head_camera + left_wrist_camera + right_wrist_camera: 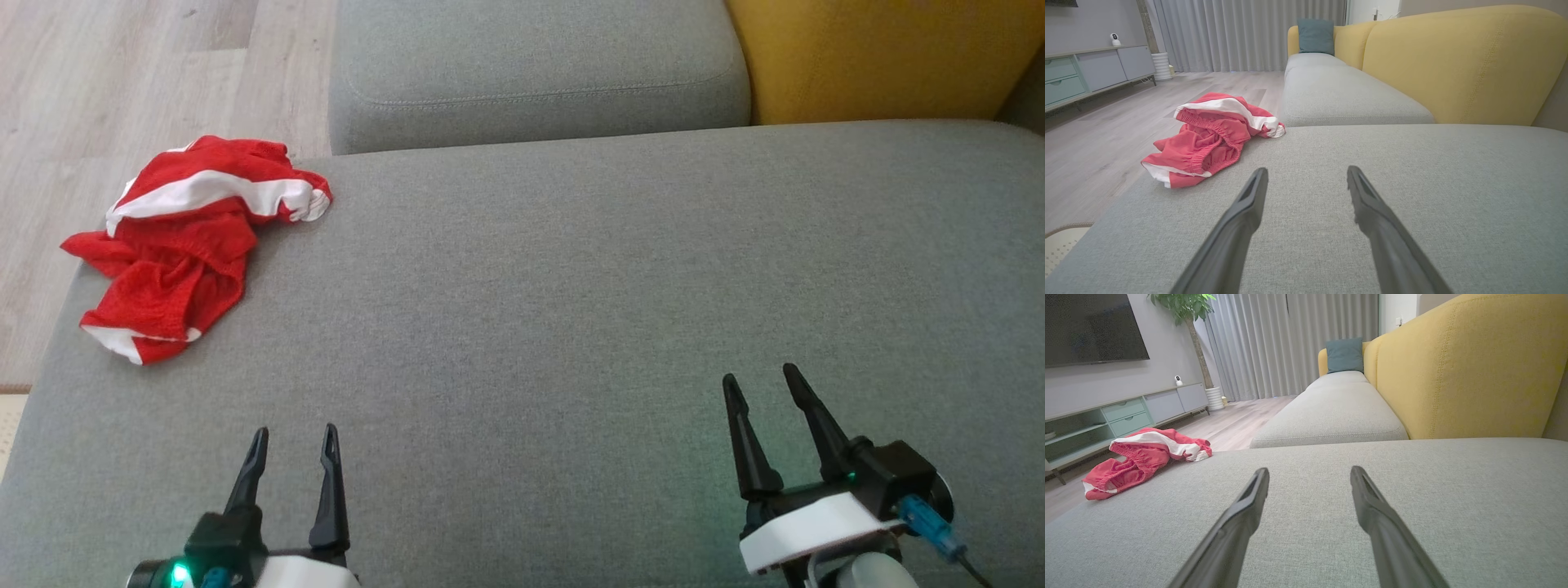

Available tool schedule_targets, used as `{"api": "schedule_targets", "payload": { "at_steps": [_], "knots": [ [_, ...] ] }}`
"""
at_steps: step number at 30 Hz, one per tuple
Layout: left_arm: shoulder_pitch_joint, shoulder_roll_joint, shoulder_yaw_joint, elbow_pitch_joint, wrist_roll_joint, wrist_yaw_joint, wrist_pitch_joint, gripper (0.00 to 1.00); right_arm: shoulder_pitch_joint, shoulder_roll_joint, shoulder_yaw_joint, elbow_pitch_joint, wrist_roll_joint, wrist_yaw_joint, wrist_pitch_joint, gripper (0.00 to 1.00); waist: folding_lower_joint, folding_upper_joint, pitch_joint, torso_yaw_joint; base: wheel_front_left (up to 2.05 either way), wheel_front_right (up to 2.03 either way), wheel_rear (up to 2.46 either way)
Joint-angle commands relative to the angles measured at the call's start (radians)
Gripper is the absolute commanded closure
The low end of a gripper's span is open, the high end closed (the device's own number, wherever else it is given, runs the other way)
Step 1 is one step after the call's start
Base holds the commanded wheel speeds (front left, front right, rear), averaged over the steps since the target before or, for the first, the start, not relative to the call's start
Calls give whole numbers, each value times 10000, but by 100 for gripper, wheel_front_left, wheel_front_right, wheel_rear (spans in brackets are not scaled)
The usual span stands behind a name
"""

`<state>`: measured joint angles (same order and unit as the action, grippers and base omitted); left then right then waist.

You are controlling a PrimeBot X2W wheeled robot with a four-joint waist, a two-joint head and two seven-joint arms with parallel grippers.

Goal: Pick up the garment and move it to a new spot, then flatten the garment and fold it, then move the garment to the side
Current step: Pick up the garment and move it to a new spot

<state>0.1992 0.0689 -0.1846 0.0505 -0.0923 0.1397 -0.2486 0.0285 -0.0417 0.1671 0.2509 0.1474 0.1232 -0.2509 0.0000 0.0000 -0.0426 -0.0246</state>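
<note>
hands: my left hand [295, 430] and right hand [759, 374] both spread, empty | garment [188, 245]: crumpled red-and-white heap, well ahead-left of left hand, at sofa [571, 286] edge | handling: I judge it light, limp; I'd pinch the gathered waistband

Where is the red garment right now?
The garment lies crumpled at the far left corner of the grey sofa seat in the head view, ahead of the left gripper.
</note>
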Motion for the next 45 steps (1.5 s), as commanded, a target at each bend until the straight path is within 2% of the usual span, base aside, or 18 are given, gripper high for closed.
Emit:
{"api": "schedule_targets", "payload": {
  "at_steps": [1,7,12,17,18,29,35,45],
  "knots": [
    [-396,-12,343,-273,-41,-36,-132,0,-487,-85,199,-295,21,75,-109,0,0,0,-1,7,0,0,0],
    [-412,-28,361,-191,-10,-84,-132,0,-450,-85,139,-341,5,75,-109,0,0,0,-22,106,0,0,0],
    [-445,-42,328,-175,34,-114,-132,0,-374,-85,119,-440,-8,75,-109,0,0,0,-95,535,0,0,0],
    [-439,-50,236,-186,110,-166,-132,0,-243,-85,92,-480,49,75,-109,0,0,0,-218,1428,0,0,0],
    [-439,-50,236,-186,110,-166,-132,0,-243,-85,92,-480,49,75,-109,0,0,0,-218,1428,0,0,0],
    [-228,60,82,-486,240,-234,-132,0,-43,-85,270,-557,324,75,-109,0,0,0,-406,3794,0,0,0],
    [-115,149,99,-599,222,-202,-132,0,-28,-85,354,-542,421,75,-109,0,0,0,-423,4662,0,0,0],
    [26,191,240,-881,122,-21,-132,0,-195,-85,502,-468,369,75,-109,0,0,0,-258,5017,0,0,0]
  ]
}}
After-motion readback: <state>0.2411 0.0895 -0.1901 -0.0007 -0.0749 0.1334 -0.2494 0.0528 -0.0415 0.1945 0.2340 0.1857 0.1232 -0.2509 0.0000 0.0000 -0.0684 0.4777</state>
